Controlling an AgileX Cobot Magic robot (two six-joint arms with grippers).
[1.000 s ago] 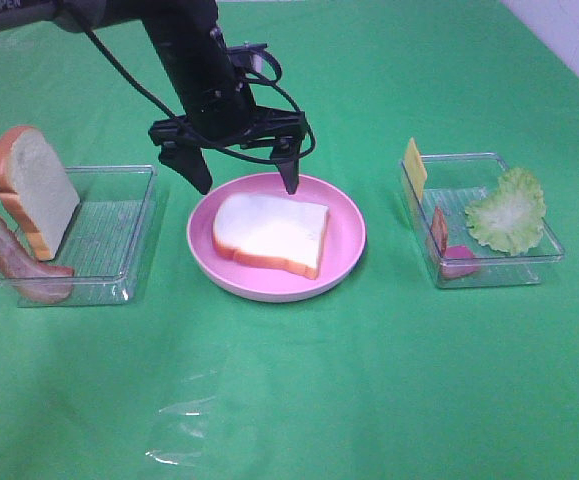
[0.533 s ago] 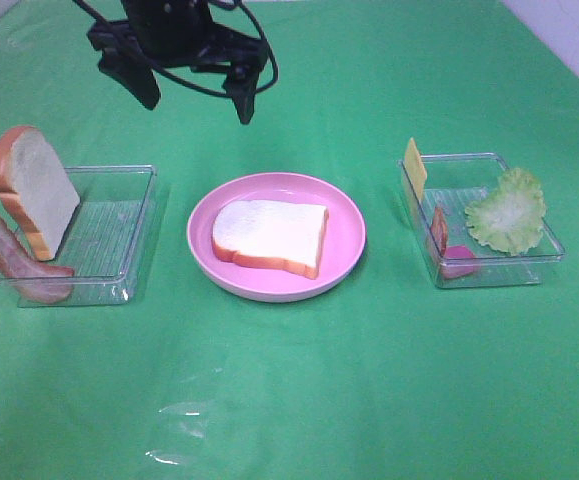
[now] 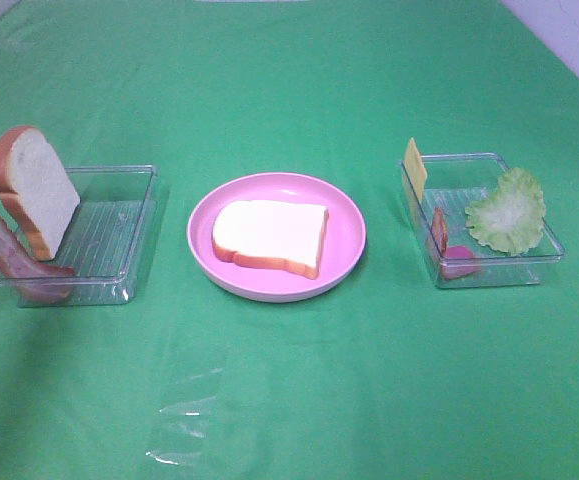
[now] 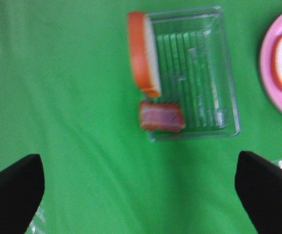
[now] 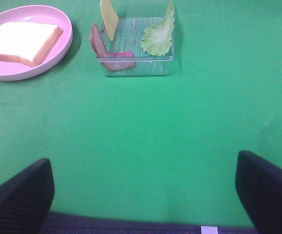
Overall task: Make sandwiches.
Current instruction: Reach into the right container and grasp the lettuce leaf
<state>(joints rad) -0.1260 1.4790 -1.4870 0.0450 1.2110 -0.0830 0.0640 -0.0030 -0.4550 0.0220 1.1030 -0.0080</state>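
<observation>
One white bread slice [image 3: 269, 235] lies flat on the round pink plate [image 3: 349, 240]. A second bread slice [image 3: 34, 190] leans upright at the left tray's outer end, with a bacon strip [image 3: 14, 262] beside it. The right tray holds a cheese square [image 3: 415, 167], a bacon strip [image 3: 439, 230] and a lettuce leaf [image 3: 509, 210]. Neither gripper shows in the exterior view. My left gripper [image 4: 141, 195] hangs open, high over the cloth near the leaning bread [image 4: 143, 53] and bacon [image 4: 161, 117]. My right gripper [image 5: 143, 195] is open, well back from the lettuce [image 5: 159, 36] and cheese [image 5: 108, 18].
Two clear plastic trays flank the plate, one on the left [image 3: 119, 230] and one on the right [image 3: 489, 270]. A crumpled bit of clear film [image 3: 184, 430] lies on the green cloth near the front. The table's dark edge [image 5: 131, 226] shows below the right gripper.
The left arm, which hung open just above the plate, has lifted and pulled back out of the exterior view. The bread on the plate and both trays stay put.
</observation>
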